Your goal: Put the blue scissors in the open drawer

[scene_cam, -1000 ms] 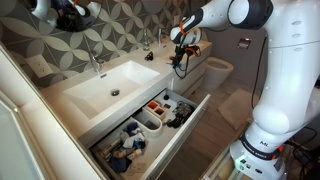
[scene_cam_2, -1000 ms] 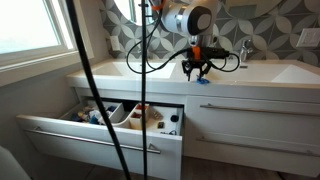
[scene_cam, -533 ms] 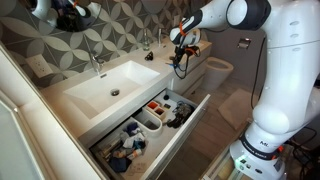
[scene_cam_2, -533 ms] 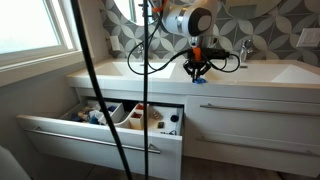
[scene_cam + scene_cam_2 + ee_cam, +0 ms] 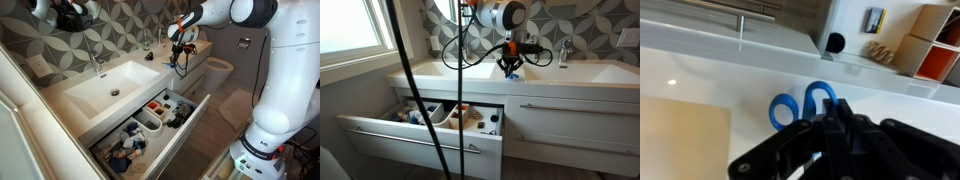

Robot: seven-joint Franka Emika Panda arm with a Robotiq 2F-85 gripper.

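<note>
Black Robotiq gripper, clamped on the blue-handled scissors, hangs above the white countertop, close to the open white vanity drawer. If your pinch is shallow, the scissors may pivot or slip in transit. If you descend early, they may strike the drawer front.

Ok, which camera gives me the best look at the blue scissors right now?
Wrist view: both handle loops of the blue scissors show large and clear, just beyond the pincer. In both exterior views the scissors are only a tiny shape at the pincer, too small to judge.
</note>
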